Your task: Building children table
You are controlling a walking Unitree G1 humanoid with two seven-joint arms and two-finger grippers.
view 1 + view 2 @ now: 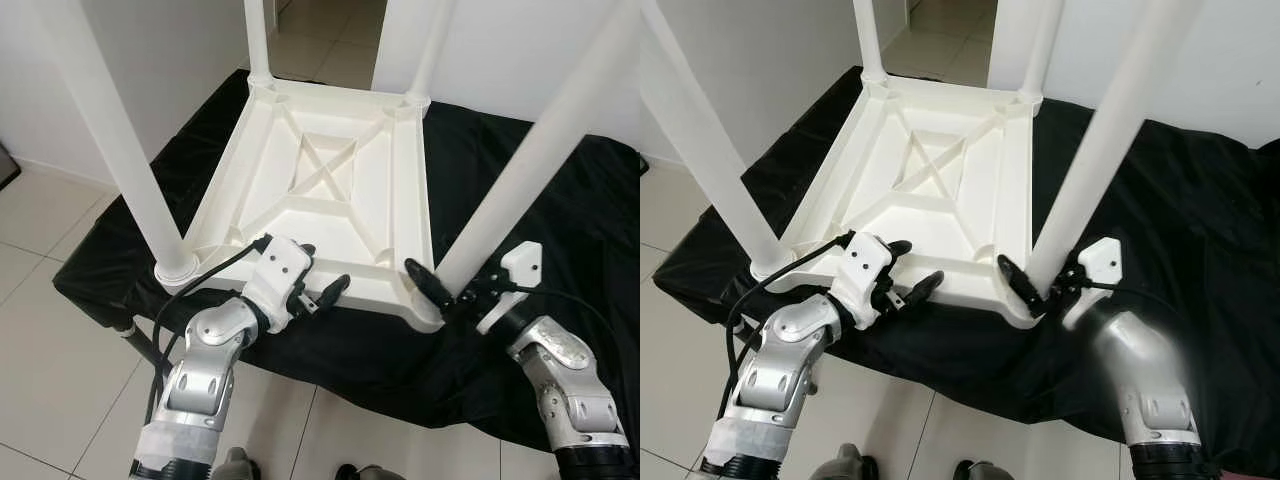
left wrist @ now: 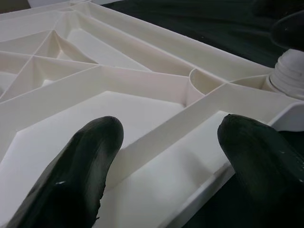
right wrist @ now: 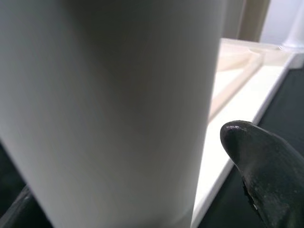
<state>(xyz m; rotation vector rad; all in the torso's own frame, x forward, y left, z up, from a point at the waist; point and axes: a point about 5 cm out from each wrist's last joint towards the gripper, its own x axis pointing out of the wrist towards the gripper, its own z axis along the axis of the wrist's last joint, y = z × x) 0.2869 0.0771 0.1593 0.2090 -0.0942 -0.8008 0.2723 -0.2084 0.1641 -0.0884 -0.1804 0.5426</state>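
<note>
A home room: tiled floor [image 1: 40, 330], white walls [image 1: 520, 60], doorway [image 1: 330, 40].

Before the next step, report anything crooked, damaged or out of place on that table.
Nothing looks damaged. The white table top lies upside down on the black cloth, three legs standing up from its corners, the near right one not yet seated. The right gripper is around the near right leg; the left gripper, open, hovers at the near edge.

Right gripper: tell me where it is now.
The right gripper sits at the near right corner of the upturned white plastic table, jaws around the white leg.
</note>
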